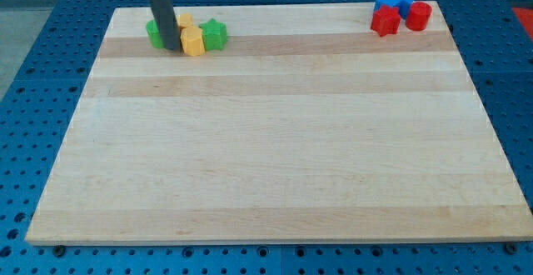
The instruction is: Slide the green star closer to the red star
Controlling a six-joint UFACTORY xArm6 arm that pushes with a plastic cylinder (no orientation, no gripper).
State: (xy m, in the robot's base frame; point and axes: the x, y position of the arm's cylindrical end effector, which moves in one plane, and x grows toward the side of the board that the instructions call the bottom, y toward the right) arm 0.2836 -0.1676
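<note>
The green star [214, 34] lies near the view's top left on the wooden board [275, 142]. It touches a yellow block [192, 41] on its left. The red star [385, 22] lies far across at the view's top right. My tip [171, 48] stands just left of the yellow block, in front of a second green block [153, 32] that the rod partly hides. Another yellow block [184, 21] sits behind, also partly hidden by the rod.
At the top right, a blue block [396, 1] sits behind the red star and a red block [418, 15] sits to its right, near the board's edge. A blue perforated table [33, 100] surrounds the board.
</note>
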